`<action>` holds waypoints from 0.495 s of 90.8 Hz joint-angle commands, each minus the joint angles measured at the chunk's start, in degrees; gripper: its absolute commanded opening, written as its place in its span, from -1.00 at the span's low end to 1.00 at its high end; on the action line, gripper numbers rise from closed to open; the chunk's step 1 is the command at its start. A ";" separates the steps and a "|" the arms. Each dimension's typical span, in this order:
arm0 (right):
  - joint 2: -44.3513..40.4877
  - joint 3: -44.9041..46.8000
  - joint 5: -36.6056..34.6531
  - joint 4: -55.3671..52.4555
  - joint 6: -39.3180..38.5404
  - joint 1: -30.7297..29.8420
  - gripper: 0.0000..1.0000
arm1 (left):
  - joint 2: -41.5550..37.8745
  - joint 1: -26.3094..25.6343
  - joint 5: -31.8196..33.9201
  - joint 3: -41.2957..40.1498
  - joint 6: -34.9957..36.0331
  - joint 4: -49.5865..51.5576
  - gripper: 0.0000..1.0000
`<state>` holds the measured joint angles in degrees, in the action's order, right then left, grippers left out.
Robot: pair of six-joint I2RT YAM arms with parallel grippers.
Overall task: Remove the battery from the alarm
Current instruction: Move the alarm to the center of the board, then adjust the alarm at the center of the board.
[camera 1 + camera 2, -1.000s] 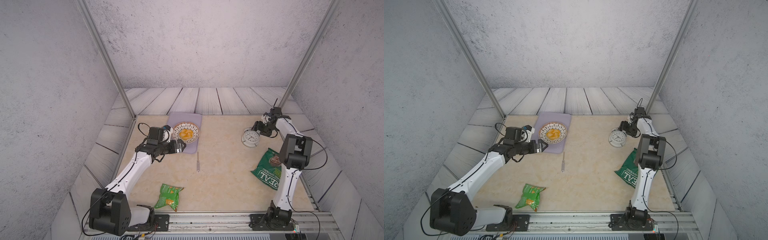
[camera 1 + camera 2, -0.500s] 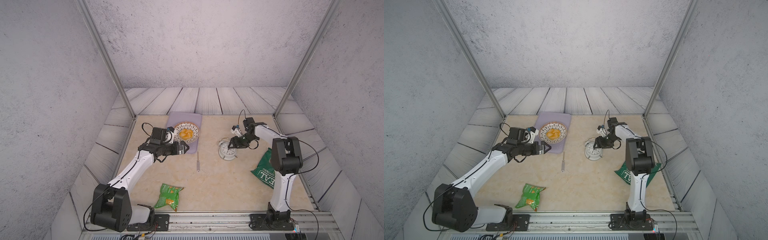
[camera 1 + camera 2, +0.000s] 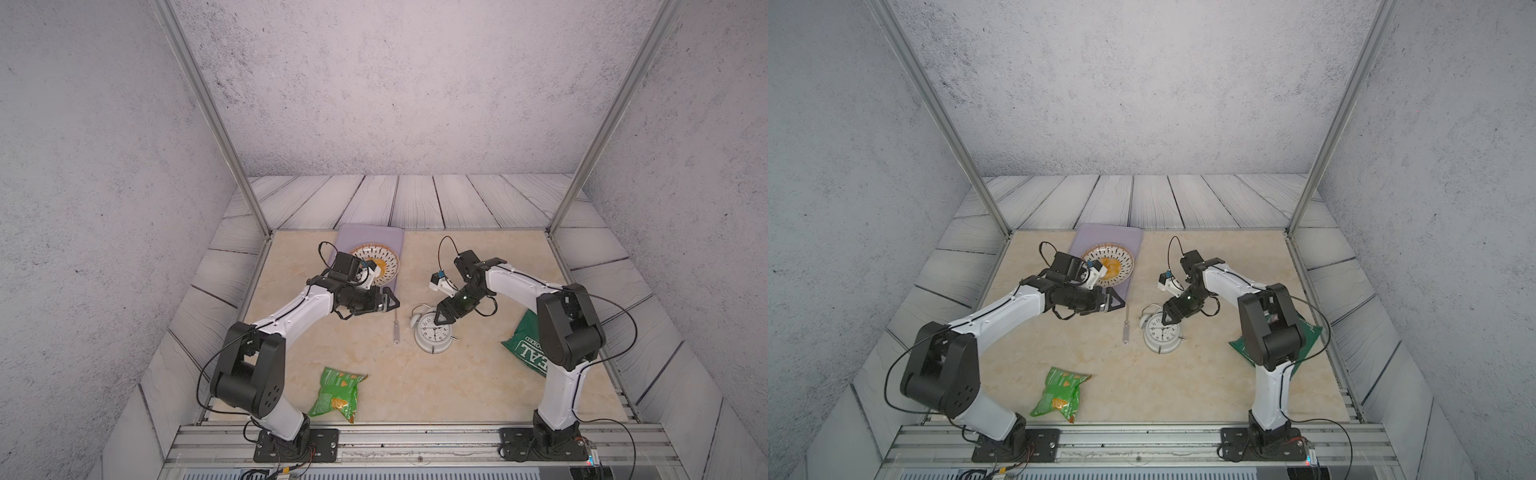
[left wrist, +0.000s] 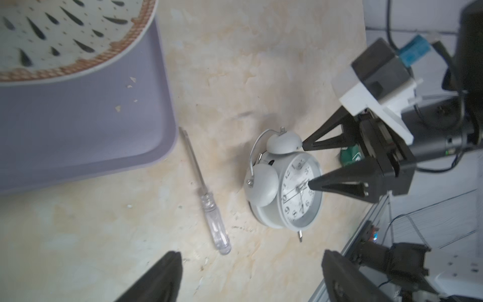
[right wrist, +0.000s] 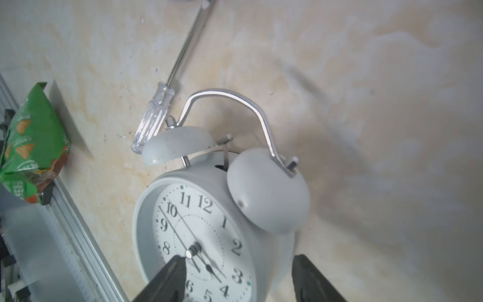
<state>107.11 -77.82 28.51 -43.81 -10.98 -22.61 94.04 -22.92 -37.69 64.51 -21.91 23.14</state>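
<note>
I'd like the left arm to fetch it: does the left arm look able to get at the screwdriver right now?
Probably yes. The screwdriver lies uncovered on the table just ahead of the open, empty left tool; the alarm sits beside it, not on it.

The alarm point(image 3: 433, 335), a round white twin-bell clock with black numerals on a white dial, a curved silver handle and small metal feet, lay face up near the middle of the beige table point(image 3: 457, 386), its bells toward the far side.
</note>
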 commanded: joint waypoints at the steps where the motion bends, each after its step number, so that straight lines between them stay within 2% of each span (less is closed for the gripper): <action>1: -11.60 1.57 -5.72 8.97 6.81 0.68 0.58 | 6.97 -1.22 -6.04 7.18 0.11 -0.37 0.32; 5: -14.16 3.49 -5.84 11.29 9.57 0.88 0.61 | 10.78 -1.66 -7.59 10.40 0.16 0.14 0.13; 9: -16.14 5.93 -5.49 14.08 12.08 1.03 0.63 | 14.56 -2.02 -8.18 13.79 0.57 1.14 0.06; 29: -27.50 20.63 -3.08 24.94 23.95 1.08 0.70 | 26.85 -3.04 -10.33 22.61 1.99 2.73 -0.08; 45: -32.89 26.90 -2.78 25.59 25.58 0.93 0.71 | 31.67 -4.60 -16.24 24.52 1.17 2.04 -0.11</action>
<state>78.35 -53.36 25.34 -20.80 10.90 -21.56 123.68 -26.09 -48.51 87.44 -21.06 24.01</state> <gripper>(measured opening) 0.855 0.447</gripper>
